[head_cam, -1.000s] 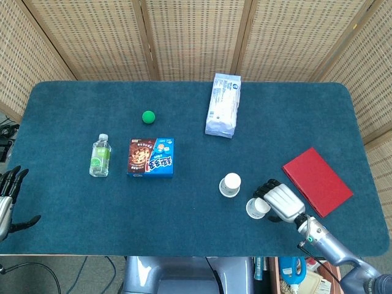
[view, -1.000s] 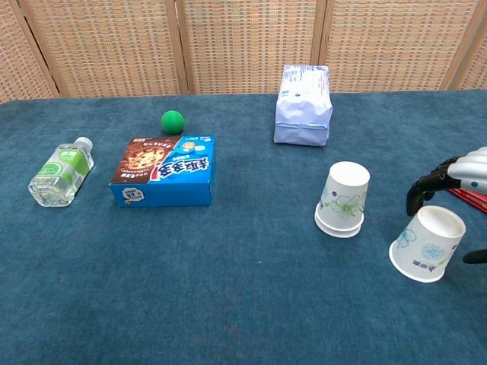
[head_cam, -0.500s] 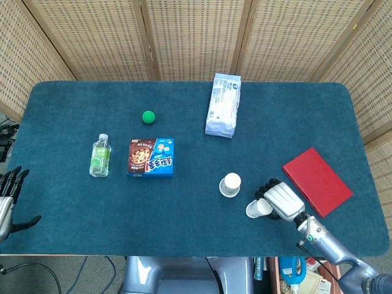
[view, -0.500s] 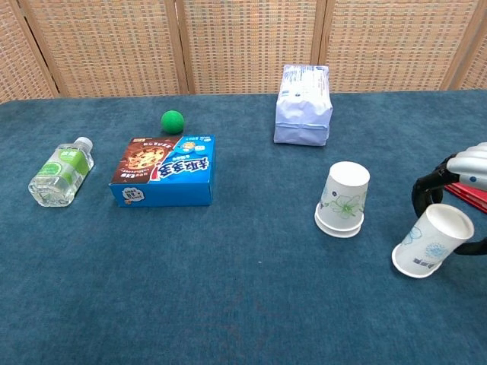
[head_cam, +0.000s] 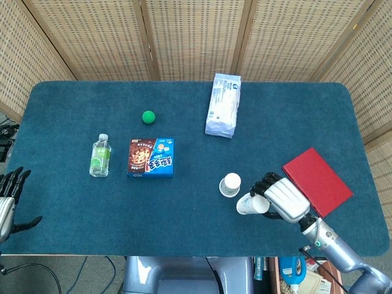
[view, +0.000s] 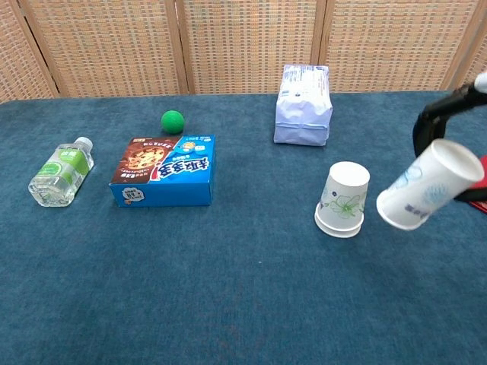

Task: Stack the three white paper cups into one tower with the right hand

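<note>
The right hand (head_cam: 283,199) grips a white paper cup with blue print (view: 428,187), fingers wrapped round its closed end, holding it tilted and clear of the blue table (head_cam: 184,196). Two stacked, inverted white paper cups with green print (view: 344,199) stand just left of it. The left hand (head_cam: 7,199) rests at the table edge, fingers spread and holding nothing.

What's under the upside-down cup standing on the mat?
The standing cup appears nested over a second cup, whose rim shows at its base. Anything further inside is covered. The right hand holds the third cup aloft, tilted.
</note>
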Tool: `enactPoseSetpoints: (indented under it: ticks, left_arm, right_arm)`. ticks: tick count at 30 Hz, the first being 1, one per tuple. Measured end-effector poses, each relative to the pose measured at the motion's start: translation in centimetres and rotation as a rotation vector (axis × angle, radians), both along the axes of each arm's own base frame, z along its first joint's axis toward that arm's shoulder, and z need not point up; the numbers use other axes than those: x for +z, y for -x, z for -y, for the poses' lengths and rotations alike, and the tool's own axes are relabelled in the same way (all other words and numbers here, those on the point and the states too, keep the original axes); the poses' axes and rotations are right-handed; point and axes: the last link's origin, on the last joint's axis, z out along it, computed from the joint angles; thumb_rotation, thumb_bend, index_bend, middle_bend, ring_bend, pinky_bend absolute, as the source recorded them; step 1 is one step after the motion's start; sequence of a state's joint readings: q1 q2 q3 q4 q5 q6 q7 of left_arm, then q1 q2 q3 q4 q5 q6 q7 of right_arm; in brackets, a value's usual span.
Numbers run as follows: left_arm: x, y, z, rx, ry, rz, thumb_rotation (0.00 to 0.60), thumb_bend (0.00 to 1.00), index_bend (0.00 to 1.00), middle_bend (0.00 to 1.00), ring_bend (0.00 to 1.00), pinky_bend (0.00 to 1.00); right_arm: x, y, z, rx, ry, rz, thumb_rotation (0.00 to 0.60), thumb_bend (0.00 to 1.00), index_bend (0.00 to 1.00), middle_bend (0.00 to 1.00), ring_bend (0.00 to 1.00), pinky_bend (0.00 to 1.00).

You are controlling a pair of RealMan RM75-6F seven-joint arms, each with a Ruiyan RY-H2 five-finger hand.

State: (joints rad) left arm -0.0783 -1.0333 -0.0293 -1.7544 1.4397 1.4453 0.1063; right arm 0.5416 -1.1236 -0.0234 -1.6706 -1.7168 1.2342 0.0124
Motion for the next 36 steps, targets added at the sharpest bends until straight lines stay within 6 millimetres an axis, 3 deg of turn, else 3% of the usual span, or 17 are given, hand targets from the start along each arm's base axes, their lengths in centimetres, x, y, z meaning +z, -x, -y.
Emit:
enactPoseSetpoints:
  ticks: [7, 14, 36]
  left_arm:
    - [0.0, -0.1, 0.0, 0.000, 0.000, 0.005, 0.600, 0.13, 0.00, 0.00, 0.00, 0.00]
    - [0.3, 0.0, -0.1, 0.006, -0.005, 0.014, 0.600, 0.13, 0.00, 0.00, 0.00, 0.00]
    - [0.7, 0.2, -0.2, 0.010, -0.007, 0.027, 0.600, 0.13, 0.00, 0.00, 0.00, 0.00]
  right_arm:
    - [0.3, -2.6, 1.8, -0.002, 0.023, 0.008, 0.600, 0.40, 0.50, 0.54, 0.43, 0.34]
    - [-1.5, -4.7, 3.2, 0.005, 0.035, -0.046, 0.600, 0.40, 0.50, 0.54, 0.43, 0.34]
    - [-4.5, -6.9, 6.0, -0.077, 0.040, -0.061, 0.600, 0.40, 0.50, 0.53, 0.43, 0.34]
